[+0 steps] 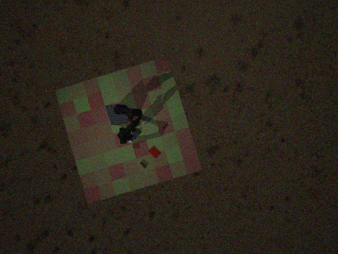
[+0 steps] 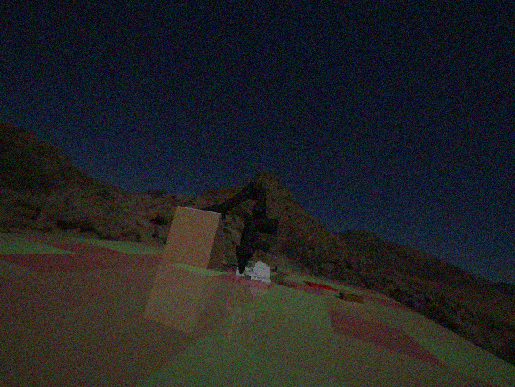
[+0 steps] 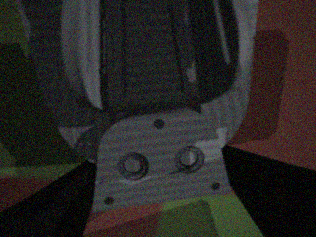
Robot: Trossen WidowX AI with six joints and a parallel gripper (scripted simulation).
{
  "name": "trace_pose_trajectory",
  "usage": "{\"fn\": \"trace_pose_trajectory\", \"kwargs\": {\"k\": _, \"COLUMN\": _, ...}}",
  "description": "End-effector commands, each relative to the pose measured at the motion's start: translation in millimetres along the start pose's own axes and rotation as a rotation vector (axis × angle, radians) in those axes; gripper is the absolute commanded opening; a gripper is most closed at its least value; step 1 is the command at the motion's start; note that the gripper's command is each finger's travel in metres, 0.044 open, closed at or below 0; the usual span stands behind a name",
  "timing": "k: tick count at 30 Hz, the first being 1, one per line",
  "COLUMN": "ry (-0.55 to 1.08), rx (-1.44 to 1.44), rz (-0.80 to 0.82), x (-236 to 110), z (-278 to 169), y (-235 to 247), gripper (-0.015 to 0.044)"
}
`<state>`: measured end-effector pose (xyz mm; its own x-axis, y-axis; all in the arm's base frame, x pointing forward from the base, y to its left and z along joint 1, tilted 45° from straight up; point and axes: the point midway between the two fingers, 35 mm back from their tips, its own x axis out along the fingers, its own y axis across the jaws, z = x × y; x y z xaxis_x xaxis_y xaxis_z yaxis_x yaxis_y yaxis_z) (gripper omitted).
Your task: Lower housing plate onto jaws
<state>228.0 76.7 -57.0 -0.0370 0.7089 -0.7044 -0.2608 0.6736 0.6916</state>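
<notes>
The grey housing plate point(image 3: 159, 144) shows two ringed round studs and a few small dark holes in the wrist view. My gripper point(image 3: 158, 157) point(image 2: 241, 271) points down and is shut on the plate, with one black finger at each side edge. Beyond the plate, a rounded pale body with long dark recesses point(image 3: 145, 54) fills the upper part of the wrist view. A white rounded part point(image 2: 261, 271) stands low beside the fingertips in the exterior view. The jaws, their stubs and any gap under the plate cannot be made out in this dim light.
A tall box point(image 2: 191, 237) point(image 1: 117, 117) stands near the arm. A red flat piece point(image 1: 154, 151) point(image 2: 320, 285) and a small brown block point(image 1: 142, 164) point(image 2: 351, 297) lie to one side. The patchwork surface point(image 1: 93, 142) bears them all.
</notes>
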Motion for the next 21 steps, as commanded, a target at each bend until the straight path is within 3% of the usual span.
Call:
{"fn": "trace_pose_trajectory", "kwargs": {"k": 1, "ry": 0.001, "rx": 0.001, "rz": -0.002, "x": 0.5, "z": -0.3, "y": -0.4, "gripper": 0.0351}}
{"fn": "trace_pose_trajectory", "kwargs": {"k": 9, "ry": 0.001, "rx": 0.001, "rz": -0.002, "x": 0.5, "z": -0.3, "y": -0.4, "gripper": 0.0351}}
{"fn": "trace_pose_trajectory", "kwargs": {"k": 13, "ry": 0.000, "rx": 0.000, "rz": 0.000, "x": 0.0, "z": 0.0, "y": 0.0, "gripper": 0.0440}}
{"fn": "trace_pose_trajectory", "kwargs": {"k": 21, "ry": 0.000, "rx": 0.000, "rz": 0.000, "x": 0.0, "z": 0.0, "y": 0.0, "gripper": 0.0440}}
